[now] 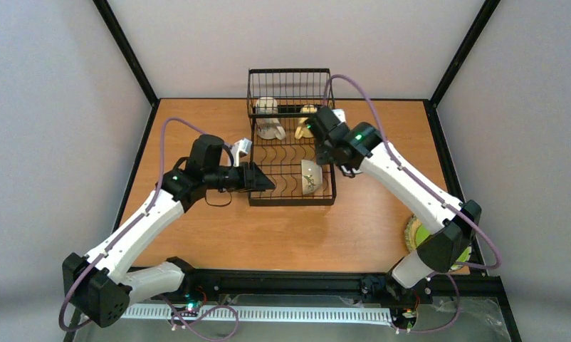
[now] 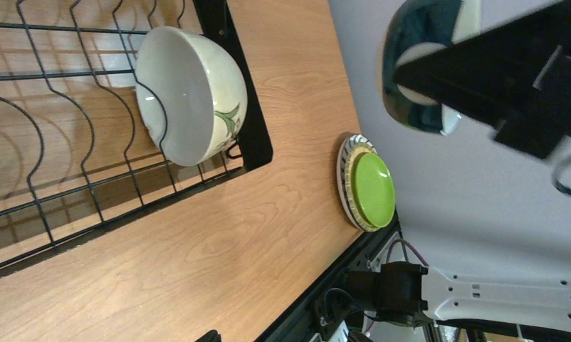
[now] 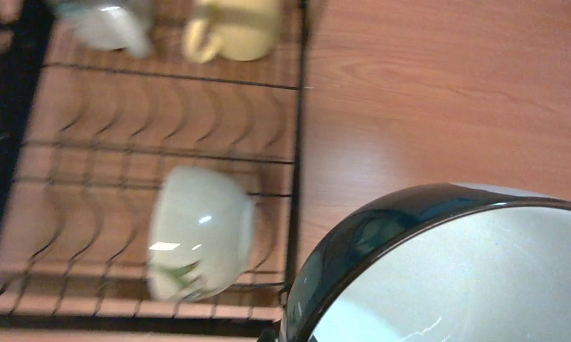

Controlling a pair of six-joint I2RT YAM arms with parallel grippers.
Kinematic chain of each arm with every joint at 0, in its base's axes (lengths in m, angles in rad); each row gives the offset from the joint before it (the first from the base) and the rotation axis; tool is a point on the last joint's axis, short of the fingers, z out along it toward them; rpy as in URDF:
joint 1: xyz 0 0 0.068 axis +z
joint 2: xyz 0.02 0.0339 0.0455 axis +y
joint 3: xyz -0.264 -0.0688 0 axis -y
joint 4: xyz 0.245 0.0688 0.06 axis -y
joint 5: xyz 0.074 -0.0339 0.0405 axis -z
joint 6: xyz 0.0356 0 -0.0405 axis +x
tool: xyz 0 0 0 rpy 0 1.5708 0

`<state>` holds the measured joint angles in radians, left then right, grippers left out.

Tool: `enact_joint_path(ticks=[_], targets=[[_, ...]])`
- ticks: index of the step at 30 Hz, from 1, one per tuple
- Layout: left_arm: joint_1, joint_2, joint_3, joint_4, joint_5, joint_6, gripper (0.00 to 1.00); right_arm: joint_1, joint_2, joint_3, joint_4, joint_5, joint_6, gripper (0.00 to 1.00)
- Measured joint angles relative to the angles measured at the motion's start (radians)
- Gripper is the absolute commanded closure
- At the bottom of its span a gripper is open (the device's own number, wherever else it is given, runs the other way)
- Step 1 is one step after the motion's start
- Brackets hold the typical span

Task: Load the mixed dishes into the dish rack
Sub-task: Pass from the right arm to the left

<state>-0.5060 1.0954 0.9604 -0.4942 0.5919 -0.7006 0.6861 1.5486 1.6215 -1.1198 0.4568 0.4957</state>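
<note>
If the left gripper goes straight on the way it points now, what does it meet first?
Probably the white bowl standing in the dish rack's near slots. The open left gripper points at it, but height is unclear; it might pass above.

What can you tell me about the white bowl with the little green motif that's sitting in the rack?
The white bowl is glossy and ceramic-looking, round and deep. It is plain cream-white inside, with a small green leafy motif on its outer wall. It stands on its edge, tipped sideways, wedged between the curved wires at the near right corner of the black dish rack. It looks whole and empty. Only the rack's wires touch it.
</note>
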Motion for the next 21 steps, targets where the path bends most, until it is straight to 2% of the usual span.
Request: enact_joint_path(ticks=[5, 14, 21], targets=[[0.000, 0.029, 0.025, -0.039, -0.024, 0.022, 0.00, 0.212, 0.013, 0.077, -0.062, -0.004, -0.051, 0.98], [0.000, 0.078, 0.066, -0.060, -0.026, 0.052, 0.00, 0.537, 0.014, 0.088, -0.135, -0.079, -0.131, 0.98], [0.000, 0.111, 0.082, -0.061, -0.019, 0.062, 0.00, 0.679, 0.047, 0.113, -0.172, -0.172, -0.171, 0.98]])
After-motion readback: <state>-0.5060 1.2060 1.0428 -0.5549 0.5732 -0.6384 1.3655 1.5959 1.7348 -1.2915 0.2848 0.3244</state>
